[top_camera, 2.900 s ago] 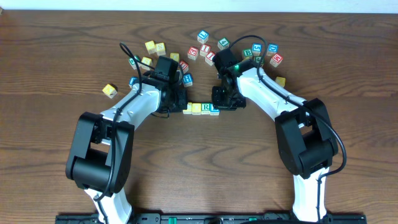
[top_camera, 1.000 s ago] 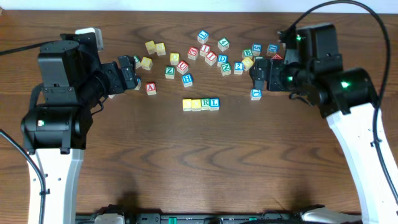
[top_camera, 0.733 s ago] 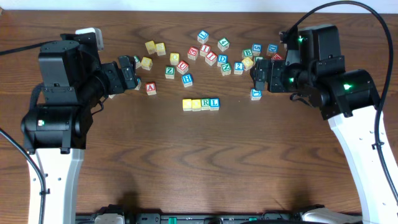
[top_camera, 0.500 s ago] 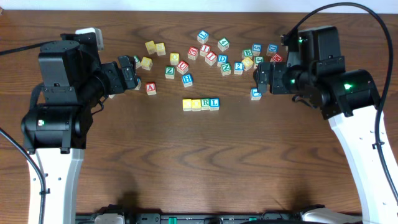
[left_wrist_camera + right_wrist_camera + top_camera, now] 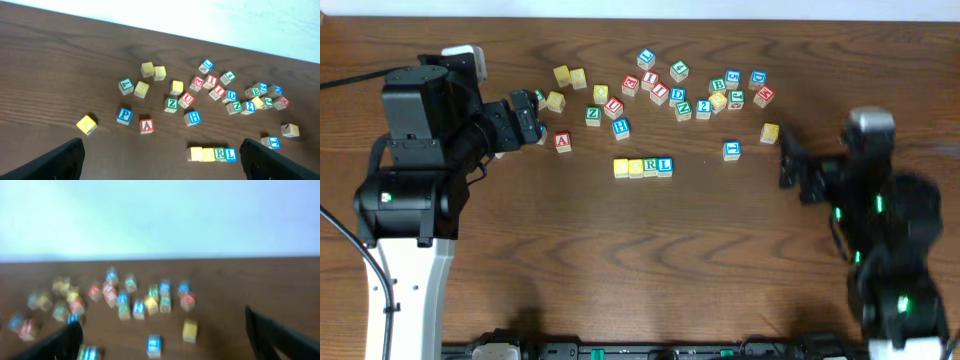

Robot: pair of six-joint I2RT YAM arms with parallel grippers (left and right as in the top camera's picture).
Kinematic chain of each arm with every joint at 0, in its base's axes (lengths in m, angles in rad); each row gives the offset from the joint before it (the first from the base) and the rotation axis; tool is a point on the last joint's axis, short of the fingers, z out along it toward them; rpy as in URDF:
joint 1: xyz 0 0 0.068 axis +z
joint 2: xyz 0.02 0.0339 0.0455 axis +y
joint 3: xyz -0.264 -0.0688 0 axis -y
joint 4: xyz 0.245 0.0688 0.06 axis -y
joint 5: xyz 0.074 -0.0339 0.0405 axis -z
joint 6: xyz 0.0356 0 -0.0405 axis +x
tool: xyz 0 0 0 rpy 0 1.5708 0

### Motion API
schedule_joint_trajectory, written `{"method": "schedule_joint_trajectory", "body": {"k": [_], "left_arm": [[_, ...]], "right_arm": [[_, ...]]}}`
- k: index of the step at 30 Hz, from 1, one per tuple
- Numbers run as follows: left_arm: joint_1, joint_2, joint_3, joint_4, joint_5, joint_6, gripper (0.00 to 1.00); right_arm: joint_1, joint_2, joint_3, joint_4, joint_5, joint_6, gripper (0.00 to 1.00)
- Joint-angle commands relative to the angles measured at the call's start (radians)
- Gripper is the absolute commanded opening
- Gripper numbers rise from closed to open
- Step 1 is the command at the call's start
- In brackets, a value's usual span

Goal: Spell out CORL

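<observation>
The CORL row (image 5: pixel 643 167) lies mid-table: two plain yellowish cubes (image 5: pixel 628 168), then the green R cube (image 5: pixel 651 166) and the blue L cube (image 5: pixel 665 165), all touching side by side. The left wrist view shows the same row (image 5: pixel 210 153) low and right of centre. My left gripper (image 5: pixel 533 118) hangs open up and left of the row, nothing between its fingers (image 5: pixel 65 157). My right gripper (image 5: pixel 792 168) is blurred at the right, open and empty, well away from the row. In the right wrist view its gripper (image 5: pixel 165 340) stands wide over bare table and loose cubes.
Several loose letter cubes (image 5: pixel 680 90) are scattered behind the row. A red A cube (image 5: pixel 562 141), a blue H cube (image 5: pixel 621 127), a lone blue cube (image 5: pixel 731 150) and a yellow cube (image 5: pixel 770 132) lie nearer. A yellow pair (image 5: pixel 570 76) sits back left.
Both grippers have left the row they flanked earlier. In the last half second the right arm swung out to the right, blurred. The left arm and the cubes stayed still.
</observation>
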Motion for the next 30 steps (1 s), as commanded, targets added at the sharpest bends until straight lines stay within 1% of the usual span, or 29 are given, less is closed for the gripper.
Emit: {"method": "schedule_joint_trajectory", "body": {"k": [1,3,7,10,16,18,21,25,30], "left_arm": [[0.005,0.001,0.006,0.004,-0.009,-0.005,0.98],[0.005,0.001,0.006,0.004,-0.009,-0.005,0.98],[0.005,0.001,0.006,0.004,-0.009,-0.005,0.98],[0.005,0.001,0.006,0.004,-0.009,-0.005,0.98],[0.005,0.001,0.006,0.004,-0.009,-0.005,0.98],[0.005,0.001,0.006,0.004,-0.009,-0.005,0.98],[0.005,0.001,0.006,0.004,-0.009,-0.005,0.98],[0.005,0.001,0.006,0.004,-0.009,-0.005,0.98],[0.005,0.001,0.006,0.004,-0.009,-0.005,0.98]], "right_arm": [[-0.037,-0.19,-0.22,0.107,-0.011,-0.018,0.99],[-0.057,-0.314,-0.349,0.178,-0.011,0.0,0.99],[-0.078,-0.511,-0.543,0.247,-0.01,0.033,0.99],[-0.077,-0.598,-0.64,0.279,-0.01,0.033,0.99],[-0.075,-0.705,-0.787,0.347,-0.011,0.033,0.99],[-0.072,-0.726,-0.785,0.312,-0.011,0.033,0.99],[-0.073,-0.733,-0.785,0.307,-0.01,0.033,0.99],[-0.072,-0.733,-0.785,0.233,-0.01,0.033,0.99],[-0.073,-0.729,-0.785,0.235,-0.01,0.033,0.99]]}}
